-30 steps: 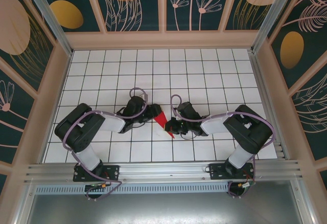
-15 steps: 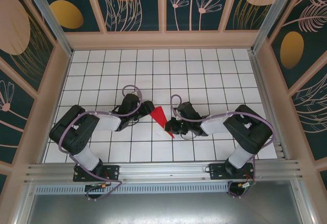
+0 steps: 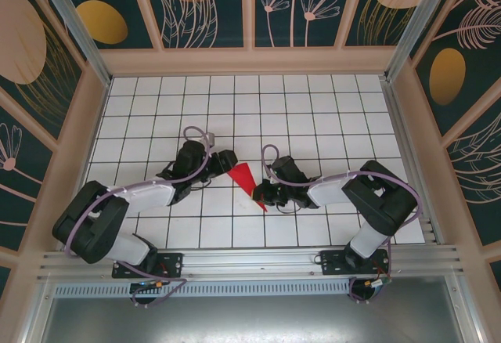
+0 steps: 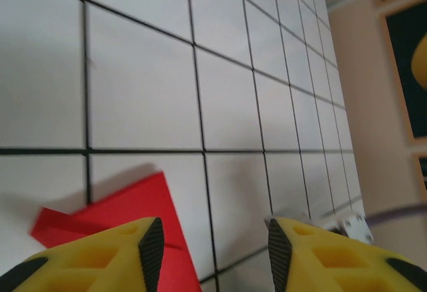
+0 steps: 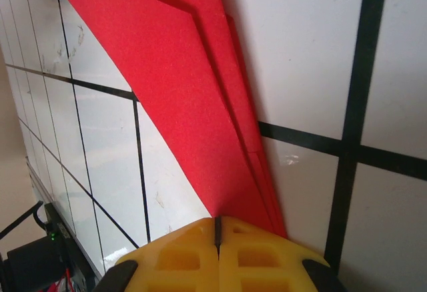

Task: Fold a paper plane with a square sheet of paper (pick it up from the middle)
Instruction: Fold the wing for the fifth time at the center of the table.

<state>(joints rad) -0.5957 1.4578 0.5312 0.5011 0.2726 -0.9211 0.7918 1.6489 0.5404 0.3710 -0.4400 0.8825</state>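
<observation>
A white worktop (image 3: 313,108) ruled in black squares, walled by dark floral panels. The red paper plane (image 3: 244,177) lies flat near the middle, between my two arms. My right claw (image 3: 261,196) is pressed together on its narrow end, I judge to pin it while a crease is worked. My left claw (image 3: 225,160) hovers spread just beside the wide end, free to press or fold. The right wrist view reveals stacked layers along the folded edge. The left wrist view shows the wide corner partly behind one yellow finger (image 4: 100,252).
</observation>
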